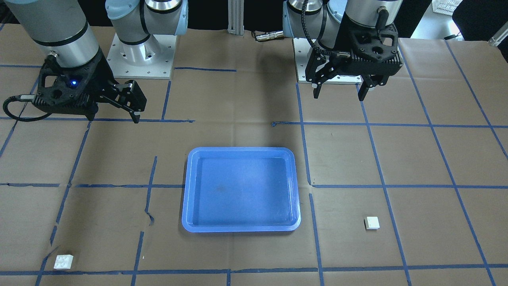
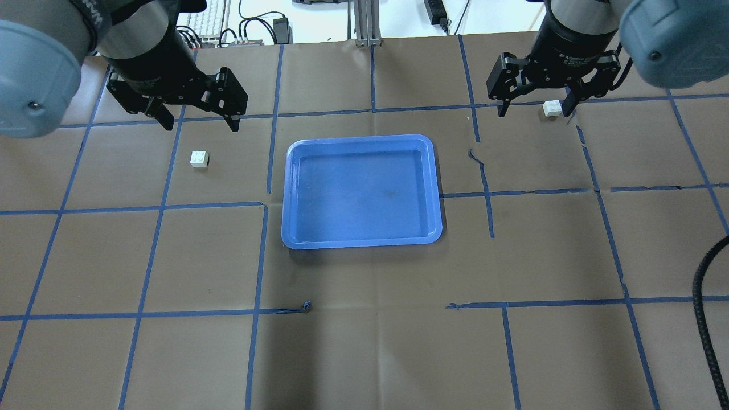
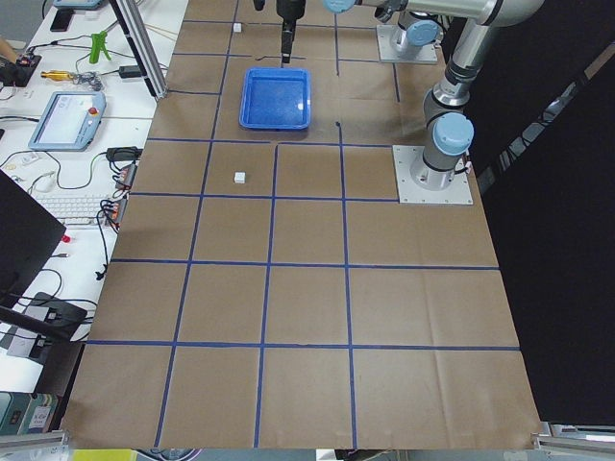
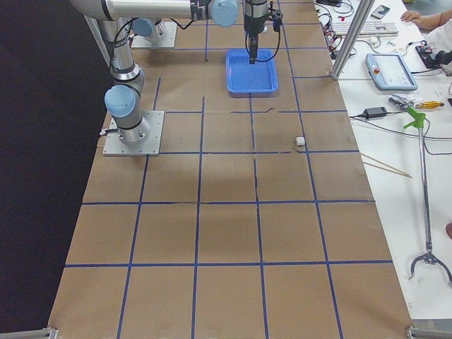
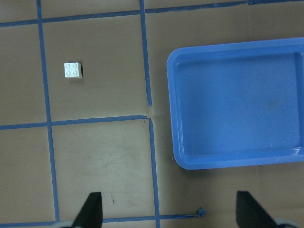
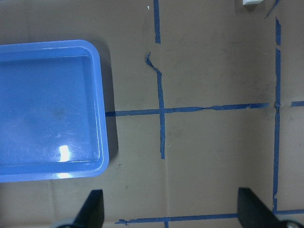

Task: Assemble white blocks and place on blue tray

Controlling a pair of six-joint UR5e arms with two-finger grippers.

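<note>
Noting, front-facing: blue tray (image 1: 189,186) lying at middle of table (image 1: 416,159); left-side white block (image 1: 372,223) and right-side white block (image 1: 63,261) lying well apart from it, studs up. Noting, overhead: left gripper (image 2: 202,125) and right gripper (image 2: 535,111) hanging above table, jaws spread. Confirming, wrist views: fingertips (image 5: 92,209) standing wide apart.

Right gripper (image 2: 534,111) collar: white lettering, at one o'clock in the overhead view, too blurred to read.
Elsewhere: nothing legible.

end effectors (image 2: 202,126) (image 2: 534,113) both spread, hovering
</note>
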